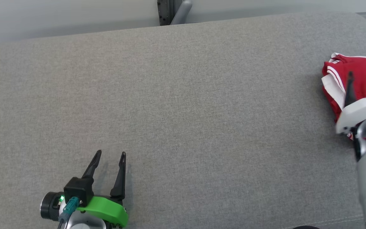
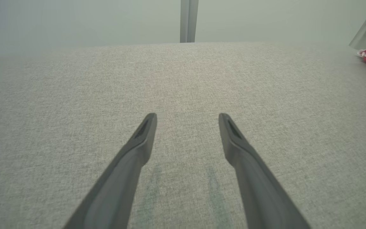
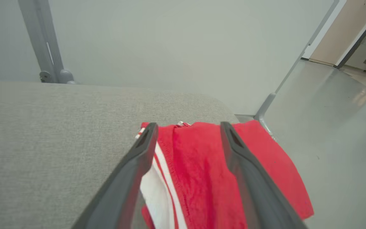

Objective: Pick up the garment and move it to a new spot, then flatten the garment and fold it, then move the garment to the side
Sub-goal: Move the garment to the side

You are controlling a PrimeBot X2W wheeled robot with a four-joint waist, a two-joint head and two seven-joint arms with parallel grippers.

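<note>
Right wrist view: red garment (image 3: pixel 202 178) beneath right claw (image 3: pixel 188 125), jaws wide apart.

Red garment (image 1: pixel 364 76), white-striped — bunched, seemingly folded — on the right edge of the grey cushion (image 1: pixel 183 111).

Head overhead, wrists low along cushion (image 2: pixel 183 79), all sharing garment (image 1: pixel 361 68)

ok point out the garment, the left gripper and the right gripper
garment (image 3: pixel 199 168), right wrist view, on its red cloth
left gripper (image 1: pixel 111 153), head view, midway between its fingertips
right gripper (image 1: pixel 364 73), head view, midway between its fingertips
</note>
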